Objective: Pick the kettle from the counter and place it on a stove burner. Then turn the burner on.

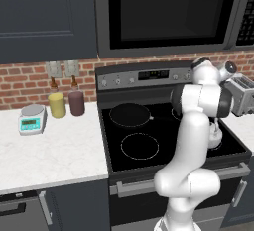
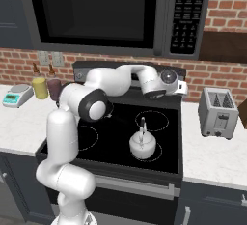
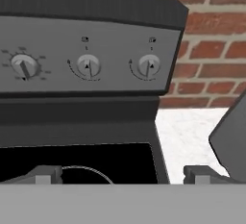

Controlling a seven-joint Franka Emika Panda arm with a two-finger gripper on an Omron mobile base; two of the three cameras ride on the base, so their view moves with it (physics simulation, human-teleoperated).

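Kettle [image 2: 143, 146] seated on right-front stove burner [image 2: 159, 147], lower centre; end effector [image 3: 122, 174], fingers apart and empty, faces the rear knobs [image 3: 149, 66] for switching on.

A glossy white arm [image 2: 62, 137] of rounded tubular segments (dark grey bands at joints) with small dark fingertips [image 3: 45, 174].

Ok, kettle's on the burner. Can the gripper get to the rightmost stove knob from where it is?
Probably yes. The open gripper faces the control panel, and the rightmost knob sits just ahead with nothing between them. The kettle is down on the cooktop, clear of that path.
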